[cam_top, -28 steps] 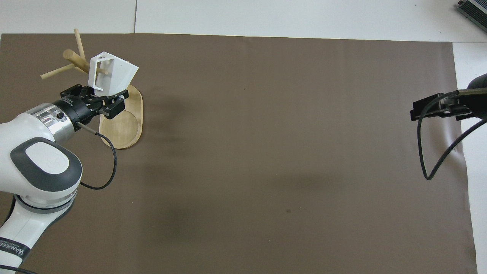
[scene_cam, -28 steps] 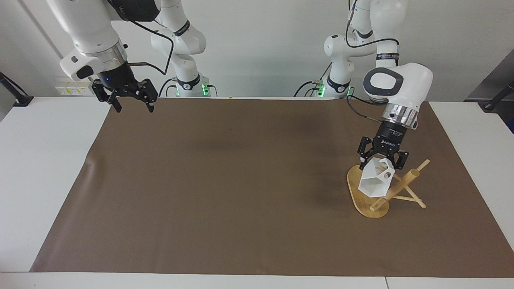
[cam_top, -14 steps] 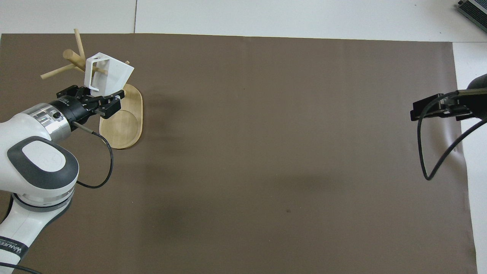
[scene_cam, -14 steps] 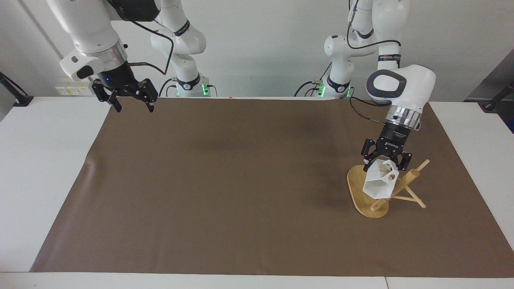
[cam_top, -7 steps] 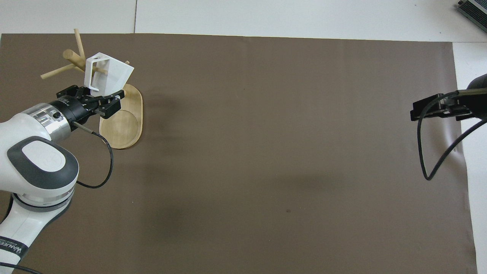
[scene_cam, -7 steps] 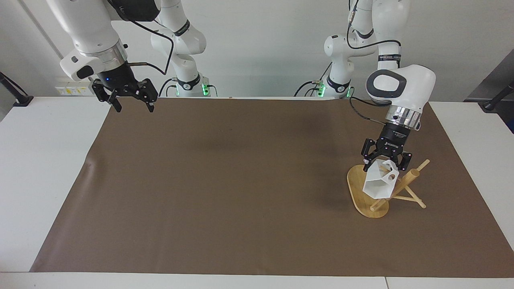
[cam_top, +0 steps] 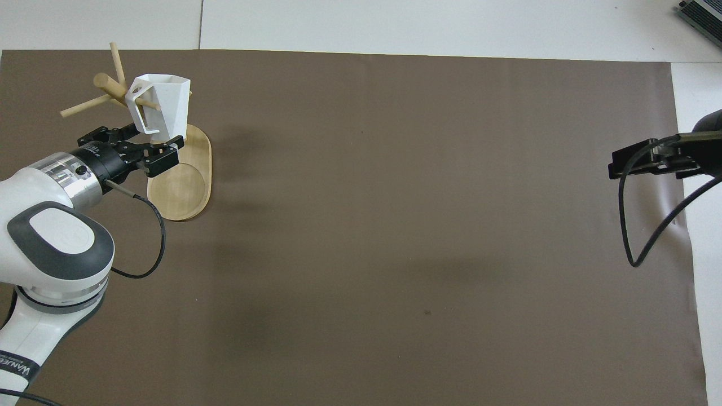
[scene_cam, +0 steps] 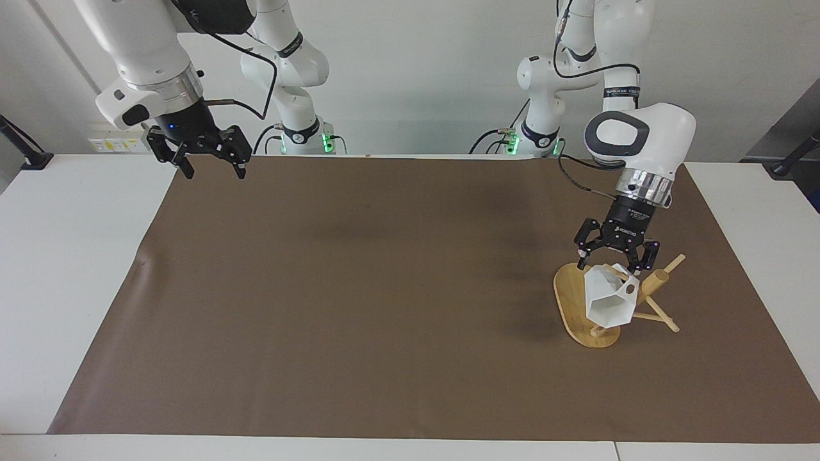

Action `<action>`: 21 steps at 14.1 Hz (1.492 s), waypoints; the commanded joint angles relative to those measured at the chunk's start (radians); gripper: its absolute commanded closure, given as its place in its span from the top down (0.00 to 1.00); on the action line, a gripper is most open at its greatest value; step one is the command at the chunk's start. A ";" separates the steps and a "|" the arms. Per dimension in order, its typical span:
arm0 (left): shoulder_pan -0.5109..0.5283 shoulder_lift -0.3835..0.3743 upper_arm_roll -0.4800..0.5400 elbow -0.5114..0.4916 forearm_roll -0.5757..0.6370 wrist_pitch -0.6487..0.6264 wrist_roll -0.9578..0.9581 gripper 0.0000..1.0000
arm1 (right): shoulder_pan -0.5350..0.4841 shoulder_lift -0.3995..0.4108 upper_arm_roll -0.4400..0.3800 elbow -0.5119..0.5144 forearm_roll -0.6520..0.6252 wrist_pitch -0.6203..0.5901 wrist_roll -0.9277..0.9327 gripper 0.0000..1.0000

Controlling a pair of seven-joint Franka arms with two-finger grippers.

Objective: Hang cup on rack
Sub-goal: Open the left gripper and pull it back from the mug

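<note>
The white faceted cup (scene_cam: 607, 301) hangs by its boxy handle on a thin peg of the bamboo rack (scene_cam: 655, 282), tilted over the rack's oval base (scene_cam: 567, 298). In the overhead view the cup (cam_top: 164, 107) has its rim turned away from the robots, and the rack's post (cam_top: 108, 84) and base (cam_top: 181, 189) show. My left gripper (scene_cam: 613, 262) is open just above the cup, not holding it; it also shows in the overhead view (cam_top: 135, 148). My right gripper (scene_cam: 213, 171) is open and empty, waiting over the mat's corner near its own base, and shows partly in the overhead view (cam_top: 643, 160).
A brown mat (scene_cam: 384, 288) covers most of the white table (scene_cam: 64, 256). The rack stands toward the left arm's end. A black cable (cam_top: 637, 225) loops from the right arm over the mat's edge.
The left gripper has opened and let go of the cup. The cup has dropped and swung down to hang on the peg. The right arm has not moved.
</note>
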 commanded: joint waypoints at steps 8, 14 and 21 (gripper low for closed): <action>0.010 -0.020 0.028 -0.008 0.139 -0.090 0.008 1.00 | -0.007 -0.015 0.002 -0.013 0.017 -0.017 0.010 1.00; 0.012 -0.071 0.059 -0.027 0.239 -0.211 0.010 1.00 | -0.007 -0.015 0.002 -0.013 0.017 -0.017 0.010 1.00; 0.035 -0.210 0.091 -0.088 0.297 -0.414 0.186 1.00 | -0.007 -0.015 0.002 -0.013 0.017 -0.017 0.010 1.00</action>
